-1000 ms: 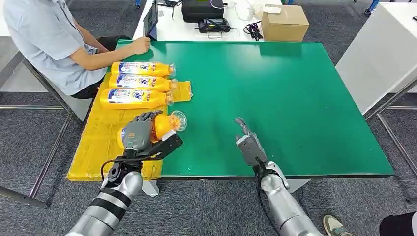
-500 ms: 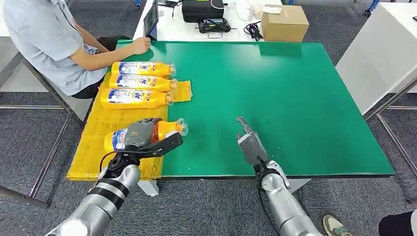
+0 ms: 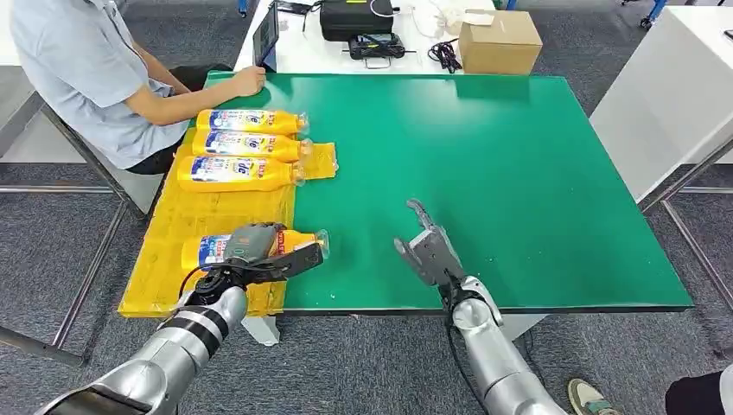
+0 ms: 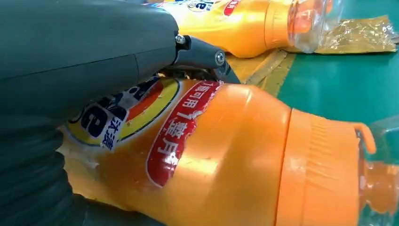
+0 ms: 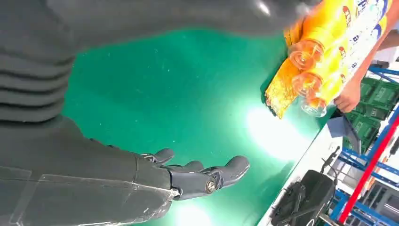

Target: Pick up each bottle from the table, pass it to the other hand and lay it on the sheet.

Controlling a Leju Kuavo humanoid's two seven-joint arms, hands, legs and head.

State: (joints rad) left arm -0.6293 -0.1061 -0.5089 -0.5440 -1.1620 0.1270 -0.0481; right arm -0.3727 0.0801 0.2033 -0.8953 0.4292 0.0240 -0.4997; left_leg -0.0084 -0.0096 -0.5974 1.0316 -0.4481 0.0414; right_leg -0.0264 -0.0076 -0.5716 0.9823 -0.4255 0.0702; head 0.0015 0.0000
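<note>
1. The left hand (image 3: 249, 246) grips an orange detergent bottle (image 3: 285, 240) around its labelled middle. The bottle lies on its side, low over the near part of the yellow sheet (image 3: 186, 220), and whether it already rests on the sheet cannot be told. Its clear cap (image 3: 321, 241) pokes past the sheet's edge, over the green table (image 3: 519, 173).

2. The right hand (image 3: 426, 249) holds nothing, fingers spread apart, hovering well above the table near its front edge and well apart from the bottle.

3. Three more bottles (image 3: 246, 145) lie side by side on the far part of the sheet, caps pointing the same way, with a seated person's hand (image 3: 248, 80) resting just beyond them.

4. Risk: a round bottle on its side may roll once let go (the crinkled sheet looks uneven), most likely toward the table's near edge. A release before it rests fully on the sheet would make that worse.

5. Risk: fingers catching the label as they open could drag the bottle askew, leaving it only half on the sheet.

6. Room: a bare band of sheet separates the held bottle from the three laid ones, so there is space to shift it farther in. The sheet's near edge overhangs the table front, so little margin lies on that side. To the right the green surface is open.
</note>
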